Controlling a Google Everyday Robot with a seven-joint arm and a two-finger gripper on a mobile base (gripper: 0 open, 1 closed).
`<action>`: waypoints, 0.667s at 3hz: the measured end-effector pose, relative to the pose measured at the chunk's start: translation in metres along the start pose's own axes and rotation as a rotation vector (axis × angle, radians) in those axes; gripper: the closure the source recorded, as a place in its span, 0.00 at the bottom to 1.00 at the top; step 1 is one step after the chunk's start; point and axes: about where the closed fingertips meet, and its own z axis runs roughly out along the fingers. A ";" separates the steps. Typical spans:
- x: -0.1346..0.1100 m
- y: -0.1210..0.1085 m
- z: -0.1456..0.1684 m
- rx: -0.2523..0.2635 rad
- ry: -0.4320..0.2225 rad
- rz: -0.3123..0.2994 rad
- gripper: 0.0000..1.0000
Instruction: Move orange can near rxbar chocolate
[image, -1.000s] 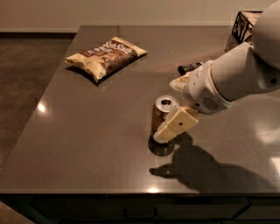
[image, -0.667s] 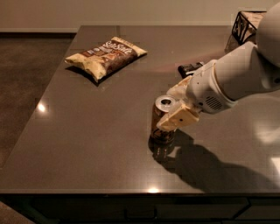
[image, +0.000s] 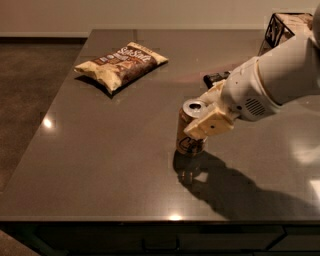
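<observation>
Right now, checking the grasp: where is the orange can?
Camera view: the orange can is right of centre on the table, held by the gripper, the rxbar chocolate beyond it.

I see the orange can (image: 187, 137), slim, orange-gold with a silver top, standing roughly upright, gripped near its top by my gripper (image: 202, 117). The rxbar chocolate (image: 215, 78), a flat black bar, lies near, beyond the can, partly hidden behind my gripper.

Probably an office kitchenette, I'd say: a dark counter (image: 100, 150), a chip bag (image: 121, 65), my gripper (image: 199, 125) clasping the orange can (image: 186, 141) at mid-counter.
</observation>
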 end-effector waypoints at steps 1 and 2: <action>-0.004 -0.030 -0.020 0.049 -0.005 0.052 1.00; -0.003 -0.071 -0.035 0.121 -0.003 0.109 1.00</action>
